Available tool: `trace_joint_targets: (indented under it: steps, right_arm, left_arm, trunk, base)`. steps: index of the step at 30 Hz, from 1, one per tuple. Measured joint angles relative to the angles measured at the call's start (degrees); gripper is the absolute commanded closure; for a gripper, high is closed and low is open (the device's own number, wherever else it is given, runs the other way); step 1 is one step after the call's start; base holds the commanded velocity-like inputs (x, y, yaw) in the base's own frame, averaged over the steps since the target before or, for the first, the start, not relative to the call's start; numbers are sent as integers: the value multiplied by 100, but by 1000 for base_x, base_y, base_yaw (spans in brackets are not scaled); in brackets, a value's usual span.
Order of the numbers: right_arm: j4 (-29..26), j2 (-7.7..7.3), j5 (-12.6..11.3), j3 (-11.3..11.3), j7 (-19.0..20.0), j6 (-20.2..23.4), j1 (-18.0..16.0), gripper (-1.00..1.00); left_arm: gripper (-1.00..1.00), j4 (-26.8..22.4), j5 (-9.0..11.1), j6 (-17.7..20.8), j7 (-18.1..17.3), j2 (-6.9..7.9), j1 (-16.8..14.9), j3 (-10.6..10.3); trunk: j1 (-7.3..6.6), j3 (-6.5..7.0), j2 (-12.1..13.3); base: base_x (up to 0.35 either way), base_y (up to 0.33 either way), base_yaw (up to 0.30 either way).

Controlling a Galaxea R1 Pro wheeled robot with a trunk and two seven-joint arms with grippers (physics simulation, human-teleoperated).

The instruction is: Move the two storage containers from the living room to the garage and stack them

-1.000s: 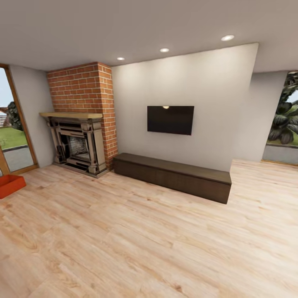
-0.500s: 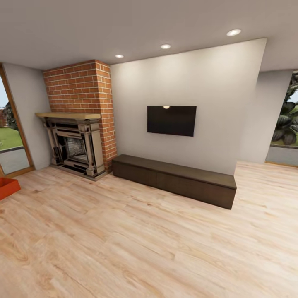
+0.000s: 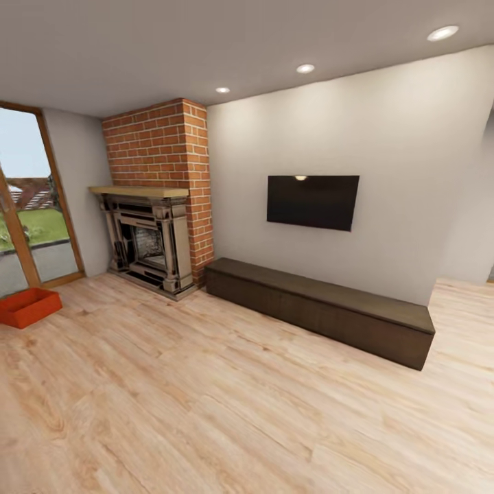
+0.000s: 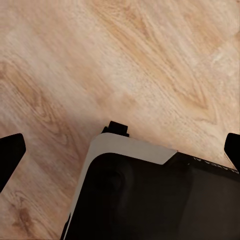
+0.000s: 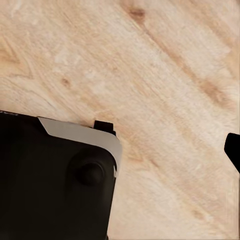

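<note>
Living room: one orange-red storage container [image 3: 29, 307] on the wood floor [image 3: 226, 405] at far left, near the glass door [image 3: 31, 206]. Both grippers' fingers [image 4: 10, 152] [image 5: 233, 146] spread wide, empty.

The floor [image 3: 226, 405] is light wood plank with a grained, faintly satin finish. The storage container [image 3: 29, 307] looks like smooth matt orange-red plastic, though it is small at this range. The fireplace [image 3: 147, 243] stands in rough red brick with a pale wooden mantel. The long low cabinet [image 3: 319, 310] is dark matt wood. The television [image 3: 312, 202] has a glossy black face. The wall [image 3: 384, 151] is smooth matt cream.
</note>
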Motion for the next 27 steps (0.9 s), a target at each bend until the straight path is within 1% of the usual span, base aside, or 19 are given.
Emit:
trace_joint_targets:
  steps: [27]
  right_arm:
    - [2,-12,-15,-31,-14,-14,0,-100]
  left_arm:
    - [-100,0,0,26,0,0,0,-1]
  trunk:
    - [0,0,0]
  base:
    - [322,0,270]
